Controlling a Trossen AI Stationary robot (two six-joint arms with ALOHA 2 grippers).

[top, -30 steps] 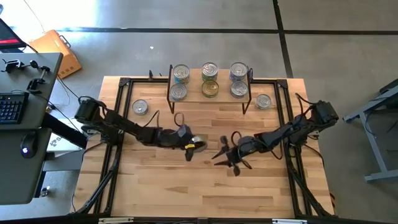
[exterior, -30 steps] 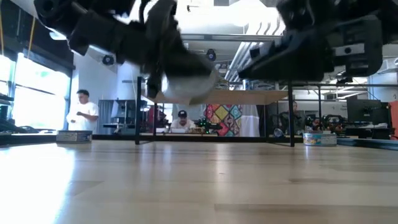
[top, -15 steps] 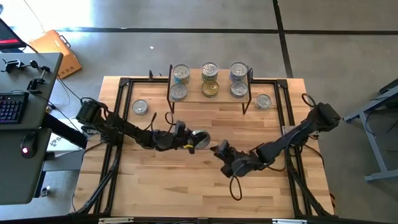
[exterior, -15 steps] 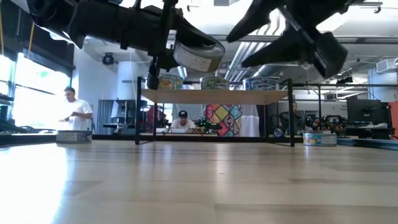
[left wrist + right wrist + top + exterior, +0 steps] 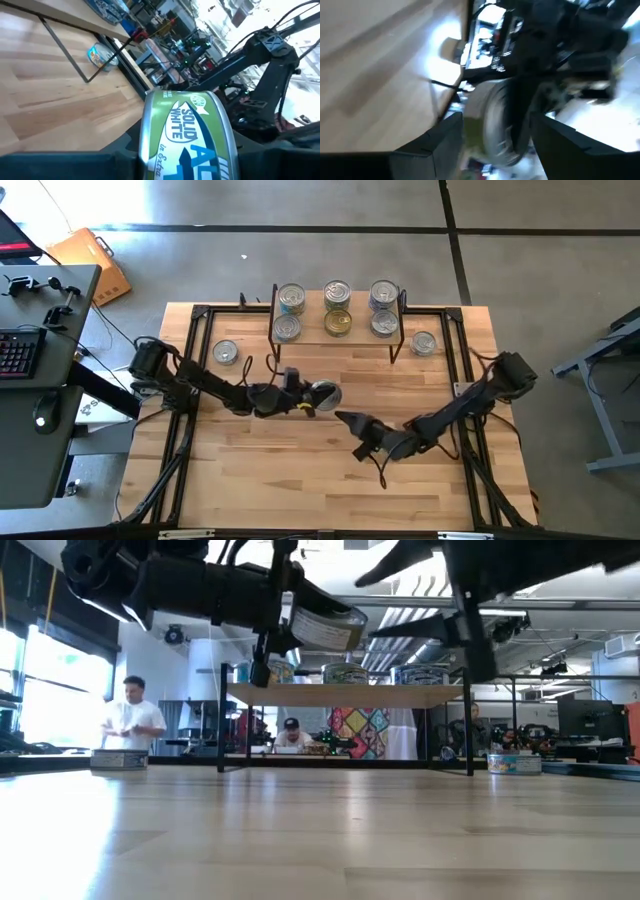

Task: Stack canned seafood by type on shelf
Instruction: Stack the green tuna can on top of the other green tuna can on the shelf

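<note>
Tin (image 5: 322, 392) clamped in left end effector (image 5: 305, 397), raised before shelf (image 5: 338, 328), right end effector (image 5: 352, 435) gaping empty nearby.

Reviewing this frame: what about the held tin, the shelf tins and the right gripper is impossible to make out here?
- Held tin: label cut off by the left wrist view's bottom edge; the brand is unreadable.
- Left gripper: in the low view its dark arm hides the contact with the tin.
- Tins on the shelf: too small in the high view to read the types; whether they are stacked is hidden.
- Right gripper: right wrist view is blurred.
</note>
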